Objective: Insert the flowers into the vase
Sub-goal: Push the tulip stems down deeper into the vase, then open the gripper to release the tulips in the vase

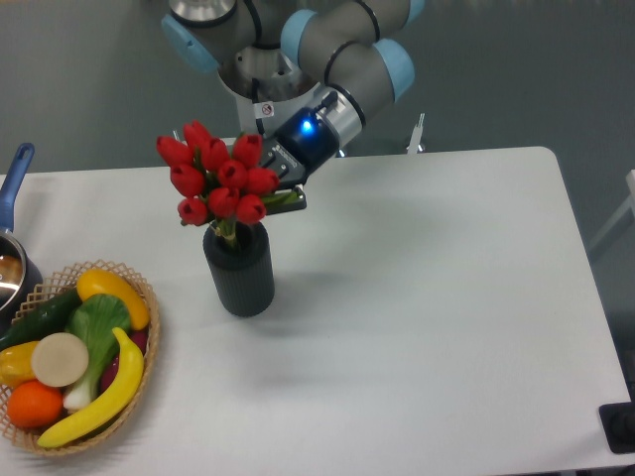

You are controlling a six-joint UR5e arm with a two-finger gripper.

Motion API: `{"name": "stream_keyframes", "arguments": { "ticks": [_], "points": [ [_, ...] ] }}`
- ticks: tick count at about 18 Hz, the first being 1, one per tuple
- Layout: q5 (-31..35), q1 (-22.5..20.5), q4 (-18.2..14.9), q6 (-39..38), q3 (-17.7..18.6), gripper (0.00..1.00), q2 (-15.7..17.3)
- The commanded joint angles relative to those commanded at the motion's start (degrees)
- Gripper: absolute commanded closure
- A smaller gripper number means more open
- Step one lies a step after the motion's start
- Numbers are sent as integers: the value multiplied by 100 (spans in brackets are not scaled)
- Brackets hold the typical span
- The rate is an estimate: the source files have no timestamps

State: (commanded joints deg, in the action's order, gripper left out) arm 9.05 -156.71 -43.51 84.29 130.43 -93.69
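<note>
Flowers: red tulip bunch with green stems [220, 180], stems down in the dark grey ribbed cylinder vase [239, 270].
Gripper [285, 188]: just above the vase, pinching the bunch.

White table [427, 297] with rounded corners against a plain grey-green floor, under even light.

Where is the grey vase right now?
The vase stands left of centre on the white table, right of the wicker basket, flowers stems in its mouth.
</note>
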Motion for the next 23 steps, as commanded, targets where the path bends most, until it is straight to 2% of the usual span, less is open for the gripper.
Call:
{"name": "stream_keyframes", "arguments": {
  "ticks": [2, 4, 8, 9, 11, 23],
  "points": [
    [44, 9, 9, 61, 44, 81, -79],
    [149, 9, 9, 245, 166, 66, -150],
    [167, -26, 9, 404, 316, 31, -141],
    [176, -44, 9, 404, 334, 26, -124],
    [176, -96, 9, 404, 369, 0, -97],
    [176, -729, 0, 334, 536, 0, 298]
  ]
}}
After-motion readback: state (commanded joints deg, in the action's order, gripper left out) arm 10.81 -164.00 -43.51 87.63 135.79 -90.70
